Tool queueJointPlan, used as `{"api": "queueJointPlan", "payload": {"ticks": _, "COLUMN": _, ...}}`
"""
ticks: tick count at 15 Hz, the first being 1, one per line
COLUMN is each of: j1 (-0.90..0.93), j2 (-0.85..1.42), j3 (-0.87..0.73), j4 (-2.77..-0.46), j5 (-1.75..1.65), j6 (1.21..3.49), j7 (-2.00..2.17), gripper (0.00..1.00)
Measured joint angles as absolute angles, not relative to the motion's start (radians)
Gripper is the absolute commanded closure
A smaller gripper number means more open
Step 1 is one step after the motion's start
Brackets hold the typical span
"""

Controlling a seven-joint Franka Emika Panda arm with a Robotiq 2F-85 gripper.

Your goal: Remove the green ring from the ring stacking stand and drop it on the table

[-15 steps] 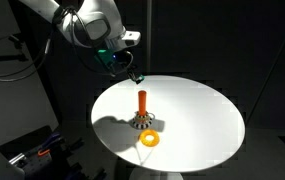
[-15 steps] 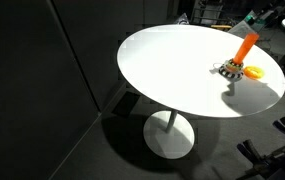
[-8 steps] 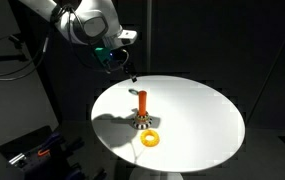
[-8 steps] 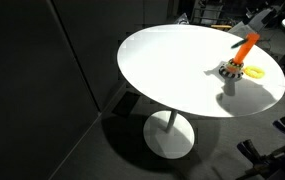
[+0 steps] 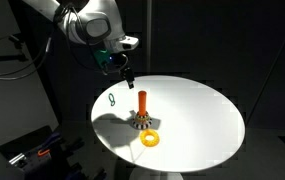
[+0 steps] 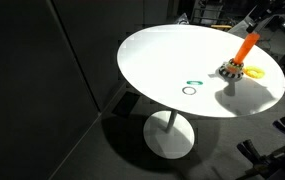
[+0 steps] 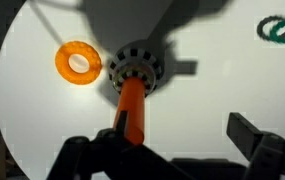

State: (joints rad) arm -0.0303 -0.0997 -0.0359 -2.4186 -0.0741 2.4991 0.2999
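The thin green ring (image 5: 112, 99) is free of my gripper, at the left part of the round white table (image 5: 204, 108). It also shows in an exterior view as the green ring (image 6: 191, 87) and at the wrist view's top right as the green ring (image 7: 279, 28), with a shadow right beside it. Whether it rests flat or is just above the surface I cannot tell. The ring stacking stand (image 5: 142, 108) holds its orange peg (image 7: 132, 110) upright with nothing on it. My gripper (image 5: 125, 72) hangs open and empty above the table near the stand, its fingers (image 7: 248, 134) spread wide.
A thick yellow-orange ring (image 5: 150, 139) lies on the table against the stand's mottled base (image 7: 134, 68); it shows as well in the wrist view (image 7: 78, 62). The table stands on a single pedestal (image 6: 169, 133), with dark surroundings and equipment beyond its edge.
My gripper went from partly open to fully open, and the green ring dropped out of the fingers onto the left part of the table. The arm lowered slightly.
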Motion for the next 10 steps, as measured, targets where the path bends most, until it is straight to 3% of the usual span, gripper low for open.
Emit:
{"api": "queueJointPlan", "payload": {"ticks": 6, "j1": -0.033, "j2": -0.1, "j3": -0.047, "j4": -2.334, "j5": -0.014, "j6": 2.218, "j7": 0.267, "gripper": 0.0}}
{"api": "queueJointPlan", "payload": {"ticks": 10, "j1": -0.039, "j2": -0.1, "j3": -0.052, "j4": -2.309, "j5": -0.01, "j6": 2.159, "j7": 0.252, "gripper": 0.0}}
